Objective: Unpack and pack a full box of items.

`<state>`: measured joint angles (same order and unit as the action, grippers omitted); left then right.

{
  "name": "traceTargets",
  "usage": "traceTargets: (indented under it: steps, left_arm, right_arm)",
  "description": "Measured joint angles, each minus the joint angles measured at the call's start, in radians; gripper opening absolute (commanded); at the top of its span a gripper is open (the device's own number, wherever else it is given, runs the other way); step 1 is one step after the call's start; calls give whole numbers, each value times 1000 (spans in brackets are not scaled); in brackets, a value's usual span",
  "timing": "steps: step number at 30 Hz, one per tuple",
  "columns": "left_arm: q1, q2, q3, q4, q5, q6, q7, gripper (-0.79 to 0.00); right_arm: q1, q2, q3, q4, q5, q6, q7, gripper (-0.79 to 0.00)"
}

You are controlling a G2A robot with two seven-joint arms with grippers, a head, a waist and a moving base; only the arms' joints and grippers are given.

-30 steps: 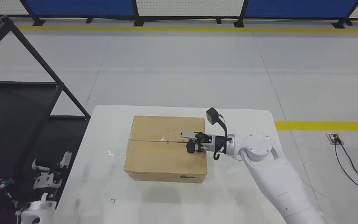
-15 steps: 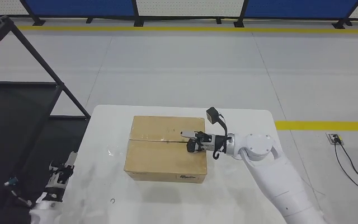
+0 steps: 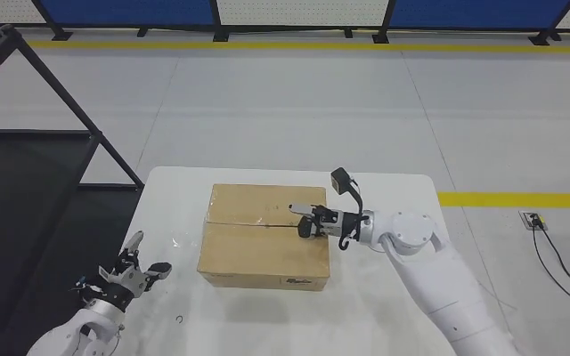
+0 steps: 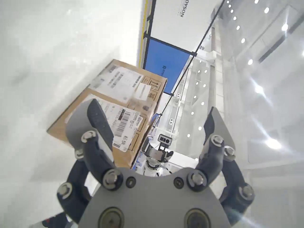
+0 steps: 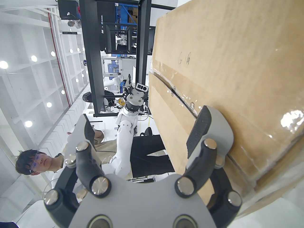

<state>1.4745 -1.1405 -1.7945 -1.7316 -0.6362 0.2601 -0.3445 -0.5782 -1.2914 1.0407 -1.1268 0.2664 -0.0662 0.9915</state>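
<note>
We see cardboard box (image 3: 264,236) at centre of white table (image 3: 374,196), flaps shut, taped seam (image 3: 254,223) running 9 to 3 o'clock. Right gripper (image 3: 301,221) sits at seam's 3 o'clock end, fingers apart, one finger against box top. Left gripper (image 3: 147,254) at 8 o'clock from box, near table edge, fingers spread, holding nothing.

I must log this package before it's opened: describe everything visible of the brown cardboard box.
The brown rectangular cardboard box sits flat on the white table. It is closed, its two top flaps meeting at a centre seam under wrinkled clear tape. A handwritten mark shows on top, and white barcode labels cover one side face. The right pincer, open, is at the seam's end, with one finger against the top.
</note>
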Motion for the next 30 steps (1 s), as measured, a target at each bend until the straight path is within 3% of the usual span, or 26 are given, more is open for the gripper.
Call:
traceTargets:
  steps: [3, 8, 13, 19, 24, 30]
  left_arm:
    - [1, 0, 0, 0, 33, -55, 3, 0]
    - [3, -2, 21, -13, 76, -54, 52, 0]
    - [-32, -11, 103, 7, 136, -69, 139, 0]
    - [-90, -12, 223, 55, 378, -60, 182, 0]
    - [-147, -24, 280, 106, 358, -78, 211, 0]
    - [-206, -44, 314, 156, 220, -67, 241, 0]
  right_arm:
    - [2, 0, 1, 9, 2, 1, 1, 0]
    - [6, 0, 2, 23, 10, 2, 4, 0]
    - [18, -3, -6, 36, 13, 4, 7, 0]
    - [31, -8, -15, 54, 19, 0, 9, 0]
    - [37, -10, -19, 69, 23, -6, 8, 0]
    - [41, -11, -18, 78, 28, -10, 12, 0]
